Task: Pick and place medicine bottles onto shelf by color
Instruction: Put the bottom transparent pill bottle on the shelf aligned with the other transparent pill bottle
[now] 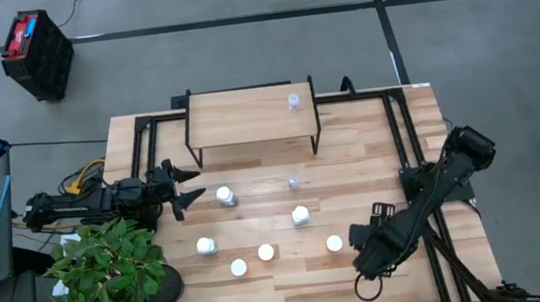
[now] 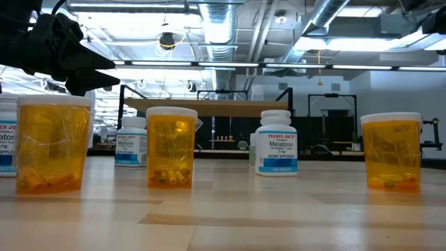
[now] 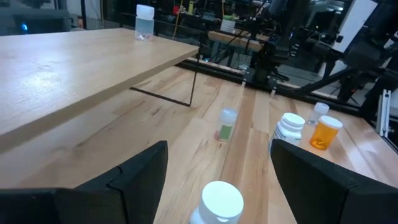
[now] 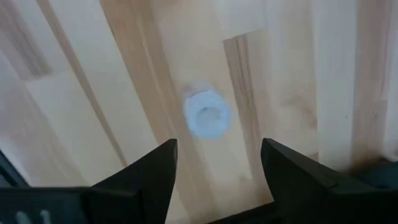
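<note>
With only 1 clear bottle (image 1: 294,100) on the shelf (image 1: 236,117), both pincers gape, 8 bottles visibly left on the worktop (image 1: 294,279)

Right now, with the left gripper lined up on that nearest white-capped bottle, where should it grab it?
Grip the white-capped bottle across its body just under the cap, coming in level from the left gripper's present side. It stands upright on the table, round, centred between the open fingers, with clear wood around it. The clear bottle beyond stands well apart.
</note>
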Robot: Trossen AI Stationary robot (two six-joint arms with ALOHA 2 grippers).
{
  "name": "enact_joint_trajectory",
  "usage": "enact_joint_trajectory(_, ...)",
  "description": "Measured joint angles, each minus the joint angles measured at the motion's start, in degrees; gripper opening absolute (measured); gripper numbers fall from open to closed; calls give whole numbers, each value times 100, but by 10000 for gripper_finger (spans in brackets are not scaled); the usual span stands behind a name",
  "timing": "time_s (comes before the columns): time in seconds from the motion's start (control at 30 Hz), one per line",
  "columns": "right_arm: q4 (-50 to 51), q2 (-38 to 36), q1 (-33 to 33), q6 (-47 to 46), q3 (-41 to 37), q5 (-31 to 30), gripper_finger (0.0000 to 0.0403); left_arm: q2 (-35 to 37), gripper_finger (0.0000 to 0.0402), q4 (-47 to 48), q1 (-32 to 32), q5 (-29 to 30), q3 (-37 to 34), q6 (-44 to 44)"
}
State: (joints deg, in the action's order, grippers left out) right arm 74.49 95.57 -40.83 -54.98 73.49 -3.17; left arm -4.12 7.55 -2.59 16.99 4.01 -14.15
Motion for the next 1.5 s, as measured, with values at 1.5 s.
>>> enact_joint_trajectory(1.5,-1646,-900,-480,-857,-1271,-720,255,0,273,70,0,-17,13,-151)
